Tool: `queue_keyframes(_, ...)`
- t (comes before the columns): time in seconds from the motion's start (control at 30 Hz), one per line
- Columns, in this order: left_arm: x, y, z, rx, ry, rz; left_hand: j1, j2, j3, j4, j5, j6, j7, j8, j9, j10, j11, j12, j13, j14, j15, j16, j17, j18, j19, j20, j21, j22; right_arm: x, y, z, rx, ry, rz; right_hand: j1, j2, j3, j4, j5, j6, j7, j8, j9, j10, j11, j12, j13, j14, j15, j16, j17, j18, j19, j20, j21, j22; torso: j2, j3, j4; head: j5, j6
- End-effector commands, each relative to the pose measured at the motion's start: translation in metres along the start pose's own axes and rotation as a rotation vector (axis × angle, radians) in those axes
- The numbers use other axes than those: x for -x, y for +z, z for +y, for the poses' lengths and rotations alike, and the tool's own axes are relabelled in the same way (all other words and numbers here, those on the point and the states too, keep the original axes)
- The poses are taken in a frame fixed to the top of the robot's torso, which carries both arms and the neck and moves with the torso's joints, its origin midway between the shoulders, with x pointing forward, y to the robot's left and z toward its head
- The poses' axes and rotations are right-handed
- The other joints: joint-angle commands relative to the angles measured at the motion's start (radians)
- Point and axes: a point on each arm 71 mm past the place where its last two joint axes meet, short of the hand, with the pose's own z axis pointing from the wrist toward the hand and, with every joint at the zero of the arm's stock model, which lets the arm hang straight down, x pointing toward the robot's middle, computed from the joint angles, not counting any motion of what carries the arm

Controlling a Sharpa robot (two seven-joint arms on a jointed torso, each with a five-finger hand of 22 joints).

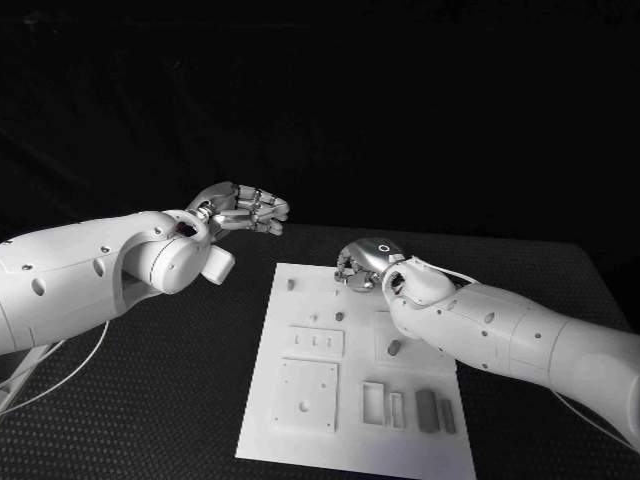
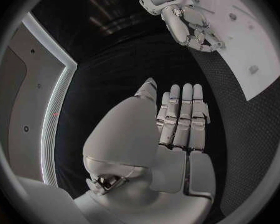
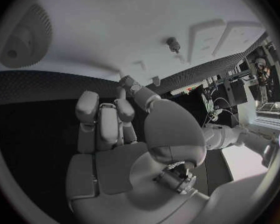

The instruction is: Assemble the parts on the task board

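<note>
Left hand [image 1: 242, 210] empty, fingers straight; right hand [image 1: 366, 264] curled, seemingly empty. White task board [image 1: 303, 440] holds small grey parts [image 1: 427, 410].

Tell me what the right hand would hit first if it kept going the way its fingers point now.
Probably the task board: the right hand is down at its far edge, fingers aimed at the white surface near a small part. Depth is unclear.

You see a black bench [image 1: 162, 400] against a dark backdrop [image 1: 407, 100]; a lit strip [image 2: 56, 114] edges a grey wall panel [image 2: 22, 109].
</note>
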Motion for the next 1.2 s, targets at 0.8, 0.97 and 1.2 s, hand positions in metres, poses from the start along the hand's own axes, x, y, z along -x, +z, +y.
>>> queue_keyframes(0.8,-0.001,0.0,-0.002,-0.015,0.005,0.006,-0.008,-0.006,0.002,0.0,-0.005,0.006,0.011,-0.007,0.002,-0.008,0.0,-0.007,0.002,0.009,0.002,-0.006,0.003,0.018,0.006,0.0,-0.006,-0.002,-0.001,0.0,-0.004,-0.023,0.02,0.013,-0.002,-0.003,0.009,0.002,0.007,0.003,0.024,-0.009,0.0,-0.011,0.005,-0.022,-0.017,-0.008,-0.002,0.001,-0.01,0.116,0.002,0.0,0.002,0.014,0.0,-0.0002,-0.0011,-0.001,-0.001)
queue_keyframes(0.97,0.0,0.0,-0.002,-0.015,0.005,0.004,-0.009,-0.006,0.002,0.0,-0.005,0.006,0.011,-0.007,0.002,-0.008,0.0,-0.007,0.002,0.009,0.002,-0.006,0.004,0.018,0.006,0.0,-0.007,-0.002,0.0,-0.001,-0.007,-0.036,0.037,-0.001,-0.011,-0.029,0.006,0.002,0.006,-0.078,0.05,-0.058,-0.017,-0.024,0.03,-0.049,-0.043,-0.012,0.02,-0.003,-0.023,0.116,0.0,-0.001,-0.001,0.012,0.0,-0.0008,-0.0002,-0.003,-0.001)
queue_keyframes(1.2,0.007,-0.001,-0.001,-0.021,0.008,-0.008,-0.009,-0.007,0.002,-0.001,-0.005,0.006,0.011,-0.007,0.002,-0.008,0.001,-0.007,0.003,0.009,0.002,-0.007,0.004,0.018,0.006,0.0,-0.007,-0.002,0.011,-0.011,-0.024,-0.055,0.066,-0.035,-0.006,-0.043,0.007,0.001,0.006,-0.098,0.061,-0.071,-0.022,-0.025,0.041,-0.054,-0.042,-0.016,0.031,-0.006,-0.032,0.116,-0.001,-0.003,-0.003,0.011,-0.002,-0.0015,-0.0039,-0.008,0.01)
